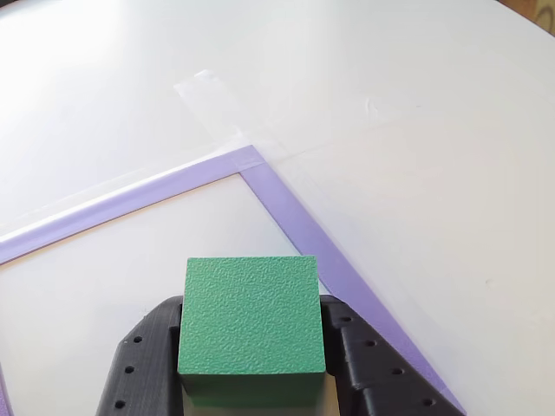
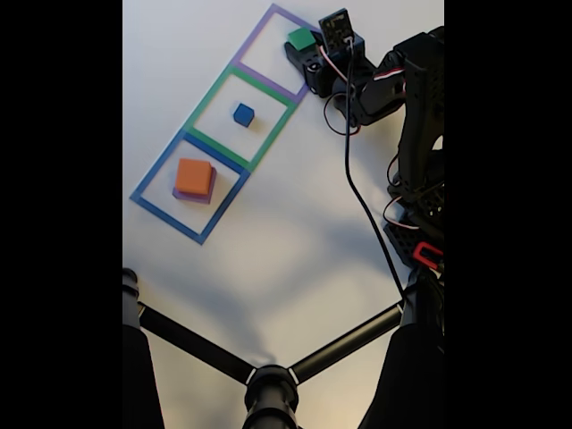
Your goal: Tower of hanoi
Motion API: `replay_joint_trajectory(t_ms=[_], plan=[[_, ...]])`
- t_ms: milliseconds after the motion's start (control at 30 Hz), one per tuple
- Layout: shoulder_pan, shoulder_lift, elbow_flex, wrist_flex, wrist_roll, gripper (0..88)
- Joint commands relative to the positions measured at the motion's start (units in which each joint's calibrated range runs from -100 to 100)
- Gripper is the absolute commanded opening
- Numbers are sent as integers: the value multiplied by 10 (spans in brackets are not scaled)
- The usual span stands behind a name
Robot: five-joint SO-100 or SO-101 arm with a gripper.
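**A:** How far along was the puzzle, starting with the biggest things?

**B:** The white counter (image 2: 295, 241) carried a row of three taped square outlines. In the fixed view, the blue-taped square (image 2: 154, 176) at the lower left held a flat purple block (image 2: 198, 196) with a smaller orange block (image 2: 193, 176) stacked on it. That looked like the untouched base of the tower.

**A:** And the middle?

**B:** The green-taped square (image 2: 217, 85) held the small blue cube (image 2: 243, 114), alone, near its centre.

**A:** So the green one was in play?

**B:** Yes. The textured green plastic cube (image 1: 251, 316) sat between the black perforated fingers (image 1: 143, 364) of the claw (image 2: 299, 49), which appeared clenched on its sides. In the fixed view it was over the purple-taped square (image 2: 268, 31), at the far end of the row. Whether it rested on the counter or hung just above, I couldn't tell.

**A:** Your read on progress?

**B:** Early, I'd judge. The two smaller pieces seemed spread across the other squares, while the orange and purple blocks had not yet been separated. Most of the moves remained, unless the tower was meant to end on the blue-taped square.
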Motion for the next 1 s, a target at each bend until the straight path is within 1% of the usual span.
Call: replay_joint_trajectory(t_ms=[0,167,300,533,667,867,967], plan=[[-7,-9,-15,-14,0,83],[-11,-15,-14,-8,0,38],[-30,-55,1,19,0,55],[-67,-222,59,154,0,56],[-78,-336,75,276,0,55],[-98,-503,14,532,0,50],[-115,-573,-48,685,0,50]])
